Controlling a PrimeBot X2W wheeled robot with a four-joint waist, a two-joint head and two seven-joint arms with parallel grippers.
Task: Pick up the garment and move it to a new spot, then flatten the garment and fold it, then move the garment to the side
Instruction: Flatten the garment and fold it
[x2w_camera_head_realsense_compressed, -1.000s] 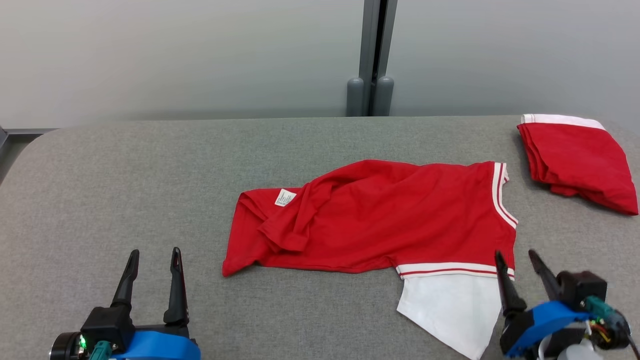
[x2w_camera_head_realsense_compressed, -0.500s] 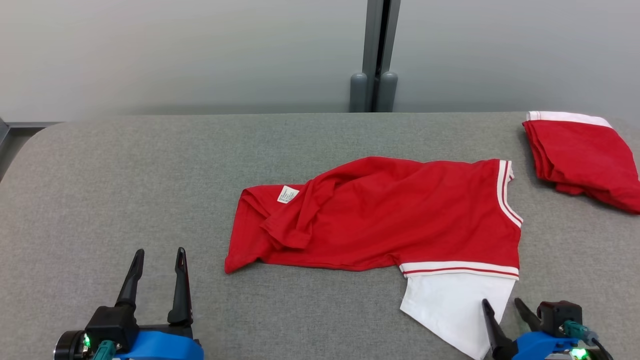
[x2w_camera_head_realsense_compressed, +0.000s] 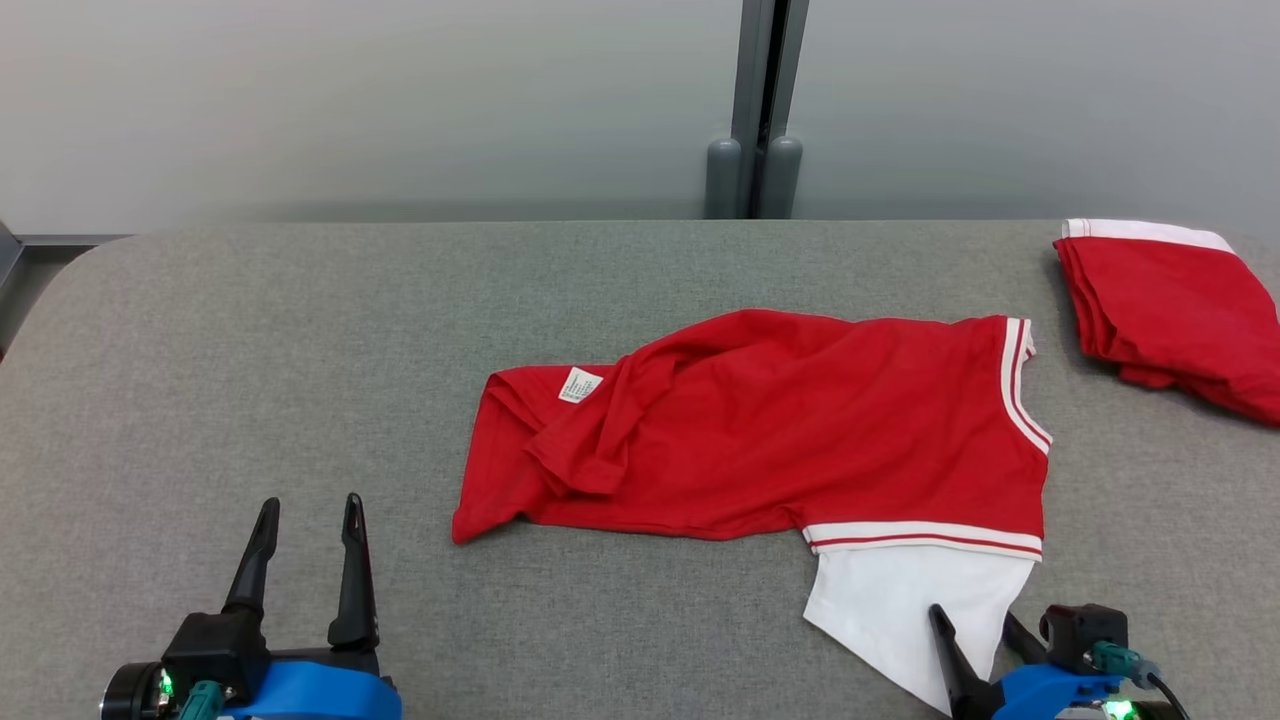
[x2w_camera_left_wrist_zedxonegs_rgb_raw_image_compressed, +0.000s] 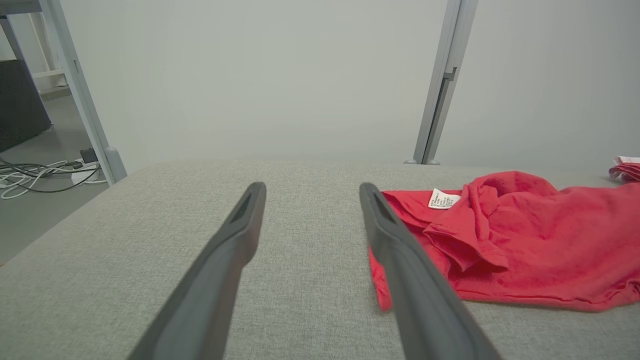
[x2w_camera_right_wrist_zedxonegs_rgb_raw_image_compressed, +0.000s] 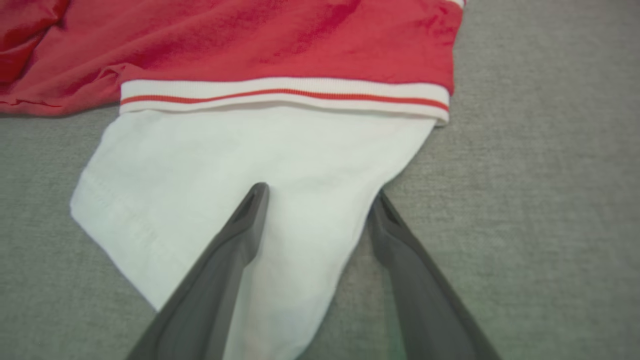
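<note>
On the grey fabric bench (x2w_camera_head_realsense_compressed: 250, 350) lay our crumpled red shirt with white striped trim (x2w_camera_head_realsense_compressed: 780, 430), right gripper (x2w_camera_head_realsense_compressed: 970, 615) wide open straddling its white sleeve (x2w_camera_right_wrist_zedxonegs_rgb_raw_image_compressed: 250, 150) edge, left gripper (x2w_camera_head_realsense_compressed: 308, 505) wide and apart, so we judged a low, deep pinch best.

Table (x2w_camera_head_realsense_compressed: 250, 330): grey woven cover, rounded far-left corner.
Folded red cloth (x2w_camera_head_realsense_compressed: 1170, 310): far right of table — white band along its back edge.
Wall post (x2w_camera_head_realsense_compressed: 750, 100): grey, upright behind table.
Cables (x2w_camera_left_wrist_zedxonegs_rgb_raw_image_compressed: 30, 172): on floor, left of table.
</note>
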